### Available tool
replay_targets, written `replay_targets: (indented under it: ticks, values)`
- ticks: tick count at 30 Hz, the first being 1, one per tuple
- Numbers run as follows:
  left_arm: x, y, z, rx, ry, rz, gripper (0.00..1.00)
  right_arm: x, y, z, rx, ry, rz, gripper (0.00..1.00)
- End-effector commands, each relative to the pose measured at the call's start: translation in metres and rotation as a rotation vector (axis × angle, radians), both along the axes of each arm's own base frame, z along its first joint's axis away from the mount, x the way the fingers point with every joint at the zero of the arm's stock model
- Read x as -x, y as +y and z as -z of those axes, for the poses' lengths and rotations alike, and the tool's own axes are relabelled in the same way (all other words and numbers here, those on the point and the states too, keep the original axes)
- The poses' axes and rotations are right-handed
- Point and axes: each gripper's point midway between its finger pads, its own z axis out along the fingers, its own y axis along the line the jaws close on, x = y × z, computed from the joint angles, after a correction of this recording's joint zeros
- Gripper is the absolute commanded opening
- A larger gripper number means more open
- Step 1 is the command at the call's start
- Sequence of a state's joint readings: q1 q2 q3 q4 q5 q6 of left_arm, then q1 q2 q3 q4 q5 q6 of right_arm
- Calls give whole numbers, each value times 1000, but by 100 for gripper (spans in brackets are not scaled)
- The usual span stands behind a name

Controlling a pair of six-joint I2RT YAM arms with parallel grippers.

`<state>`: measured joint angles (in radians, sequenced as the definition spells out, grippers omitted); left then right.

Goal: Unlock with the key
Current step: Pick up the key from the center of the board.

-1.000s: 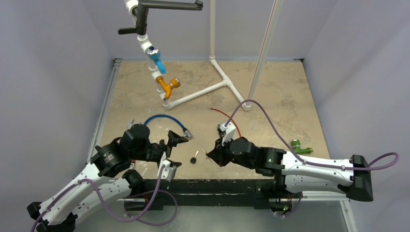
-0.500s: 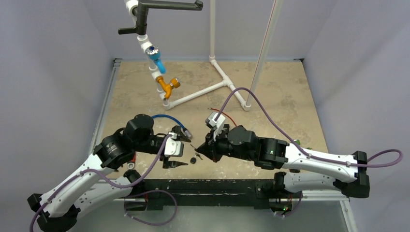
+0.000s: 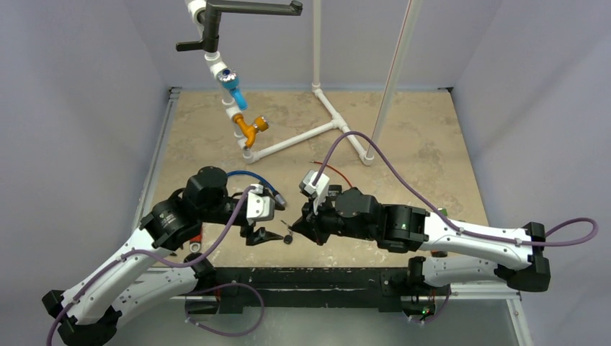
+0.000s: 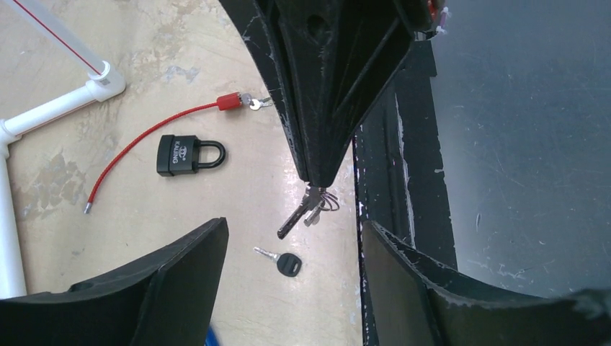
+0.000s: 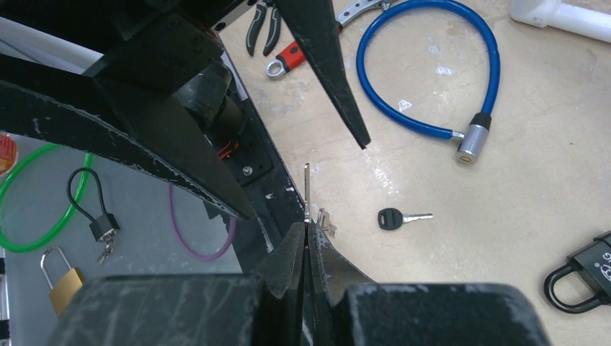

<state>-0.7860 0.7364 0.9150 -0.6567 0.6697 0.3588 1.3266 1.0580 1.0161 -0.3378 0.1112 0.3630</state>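
1. Nearest, beside the left arm at the near edge of the table (image 4: 180, 209): a red-handled adjustable wrench, lying flat.
2. Just beyond, flat on the tabletop below both grippers: a black-headed key (image 4: 288, 264), touching nothing.
3. Above that key: the left gripper (image 4: 293, 229), with fingers (image 4: 180, 281) spread apart and gripping nothing. One finger on either side of the other arm's tip, without contact.
4. Between those spread fingers: the right gripper (image 5: 306, 229), pinched together on a key bunch (image 4: 301, 211). Two keys and a small ring hanging from the tips, clear of the table; seen from the right wrist, one blade poking straight out past the fingertips.
5. Farther out, well apart from the held keys: a black padlock (image 4: 180, 156), flat on its side, shackle seated in the body.
6. Near the padlock: a thin red cable (image 4: 144, 140), with a red end-piece and a small silver key at one end. Over on the left arm's side: a blue cable lock (image 5: 472, 140), curled in a closed loop, its tip plugged into the metal barrel.
7. Farthest: a white pipe frame (image 3: 302, 138) on the table — an orange valve (image 3: 250, 128) on its upright, a blue valve (image 3: 233, 92) higher up.
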Motion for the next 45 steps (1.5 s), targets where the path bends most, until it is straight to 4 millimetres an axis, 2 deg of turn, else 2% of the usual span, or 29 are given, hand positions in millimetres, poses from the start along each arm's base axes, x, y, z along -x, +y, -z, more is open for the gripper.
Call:
replay_targets:
  ticks: [1,4,5,12,13,14,19,24,25,26,27,29,31,33,36,41,45]
  values:
    - [-2,-5,-23,60,-11,0,69,5,7,-29,-56,-41,-38,0]
    - [1,-5,-23,62,4,16,68,7,11,-32,-54,-50,-50,0]
    - [2,-5,-23,62,11,21,65,8,12,-32,-50,-55,-53,0]
    - [7,-3,-24,59,28,36,10,9,12,-32,-37,-72,-54,0]
    - [6,-2,-24,57,28,32,3,9,12,-32,-33,-75,-52,0]
    - [7,-1,-23,54,27,34,0,9,11,-32,-32,-77,-50,0]
    - [10,2,-17,36,19,51,0,8,8,-35,-39,-86,-39,0]
    - [9,3,-21,46,-1,48,0,12,11,-30,-22,-82,-55,0]
    - [8,3,-22,46,-4,45,0,12,11,-29,-18,-80,-54,10]
    - [8,3,-23,43,-9,46,0,12,10,-27,-11,-81,-52,26]
    - [8,4,-23,39,-17,51,0,10,8,-26,-6,-85,-44,37]
    - [10,6,-22,26,-40,69,0,8,2,-31,-24,-95,-25,45]
    - [11,8,-20,12,-63,85,0,9,-3,-45,-78,-108,-26,56]
    - [11,11,-23,3,-103,99,0,9,-9,-58,-129,-135,-27,64]
    - [14,16,-28,-16,-174,142,0,8,-11,-66,-158,-178,-37,69]
    - [26,29,-30,-124,-320,276,0,8,4,-67,-160,-244,-103,82]
    - [27,36,-35,-202,-372,334,0,12,16,-78,-212,-285,-184,90]
